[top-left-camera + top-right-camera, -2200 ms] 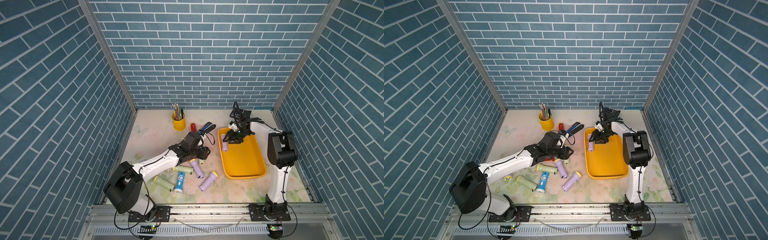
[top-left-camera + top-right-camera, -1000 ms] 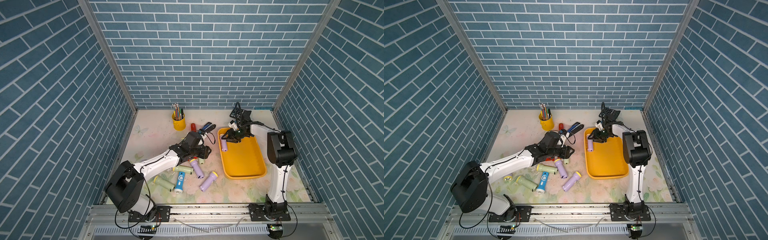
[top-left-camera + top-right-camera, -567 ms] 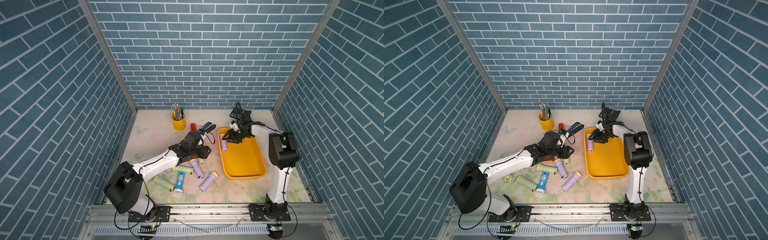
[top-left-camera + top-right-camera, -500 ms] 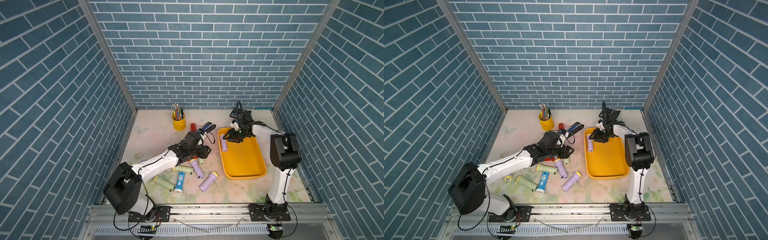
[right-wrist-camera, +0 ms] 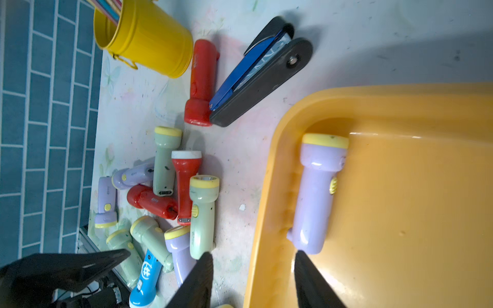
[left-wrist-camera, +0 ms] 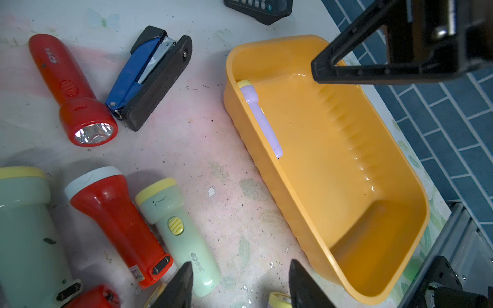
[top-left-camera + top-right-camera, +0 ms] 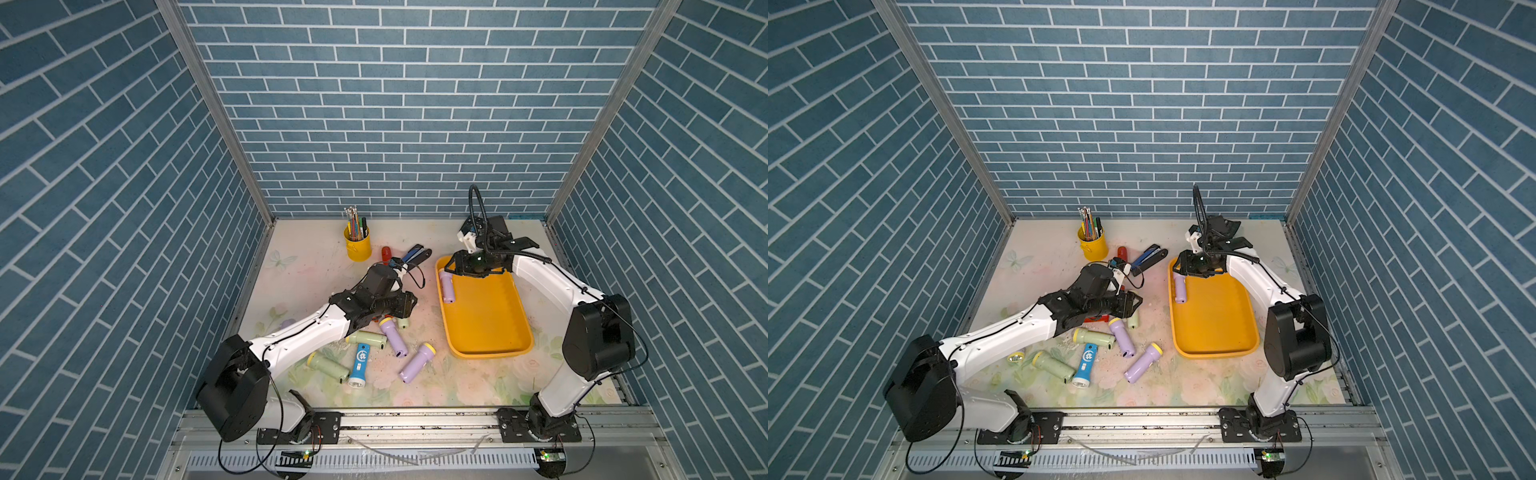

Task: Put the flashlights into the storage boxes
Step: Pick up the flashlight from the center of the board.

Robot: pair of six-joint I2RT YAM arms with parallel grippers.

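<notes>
In the yellow tray [image 7: 486, 328] one lilac flashlight [image 7: 446, 287] lies along its wall; the other flashlights [image 7: 392, 340] lie scattered on the table [image 7: 316, 266], so most of the task is left; right gripper [image 5: 253, 253] and left gripper [image 6: 240, 264] both hang with jaws apart, empty

My stereo head sits high at the front, tilted steeply down toward the back wall [image 7: 395, 124]. From afar, both top views take in the whole counter [image 7: 316, 266] and the yellow tray [image 7: 486, 316]. My left wrist camera peers close past my left jaws, across the counter into the tray's long side. My right wrist camera hangs close over the tray's far corner. Both wrist views share the lilac flashlight [image 5: 317, 192] and the stapler [image 6: 149, 77].
</notes>
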